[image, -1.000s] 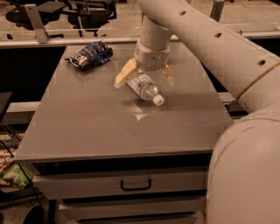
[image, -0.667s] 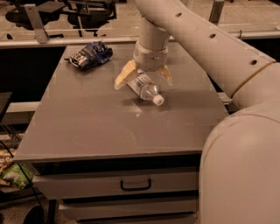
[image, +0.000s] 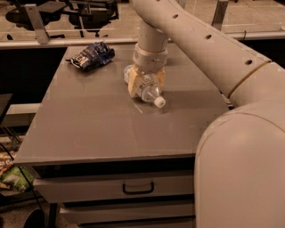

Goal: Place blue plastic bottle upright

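Nearest of all, the robot's pale rounded body [image: 240,169] fills the lower right corner. To its left is the front of a grey cabinet with a shallow drawer [image: 89,190] and a dark handle [image: 138,189] at its middle. On top of the cabinet lies a flat grey counter [image: 89,120], seen from above and slightly to one side.

Right of the middle of the counter is the bottle [image: 149,92], small and clear, lying tilted on its side rather than upright. Its white cap [image: 159,102] points toward the viewer and to the right, low against the counter top. Whether the cap touches the surface is hard to tell.

The pincer [image: 146,87] comes down onto the bottle from above. Its two yellowish fingers [image: 132,85] sit one on each side of the bottle's body and are still closing on it.

From the pincer a thick cream arm [image: 200,40] rises, then bends across the upper right back to the robot's body.

Farther back, near the counter's far left corner and well apart from the bottle, lies a crumpled blue and white snack bag [image: 91,55].

Beyond the counter, dark office chairs [image: 89,11] stand on a light floor.
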Available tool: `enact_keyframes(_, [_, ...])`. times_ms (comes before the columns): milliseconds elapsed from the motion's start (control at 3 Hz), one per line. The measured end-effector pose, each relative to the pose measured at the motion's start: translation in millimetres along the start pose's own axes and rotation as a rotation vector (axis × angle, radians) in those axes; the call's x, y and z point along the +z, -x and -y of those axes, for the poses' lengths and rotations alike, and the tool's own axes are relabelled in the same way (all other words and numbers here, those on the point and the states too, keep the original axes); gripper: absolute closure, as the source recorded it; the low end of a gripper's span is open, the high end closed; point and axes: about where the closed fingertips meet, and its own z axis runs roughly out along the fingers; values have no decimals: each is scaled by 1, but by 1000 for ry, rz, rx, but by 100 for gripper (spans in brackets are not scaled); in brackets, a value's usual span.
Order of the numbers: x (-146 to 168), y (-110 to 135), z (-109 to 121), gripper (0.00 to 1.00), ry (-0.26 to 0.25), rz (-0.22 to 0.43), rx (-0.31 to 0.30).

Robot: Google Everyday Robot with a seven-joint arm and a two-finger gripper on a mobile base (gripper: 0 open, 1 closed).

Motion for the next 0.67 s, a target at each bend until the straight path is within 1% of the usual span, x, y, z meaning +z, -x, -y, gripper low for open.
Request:
enact_keyframes(333, [-8, 1, 5, 63, -12, -12, -17])
enact_keyframes(667, [-30, 5, 19, 86, -73, -40, -9])
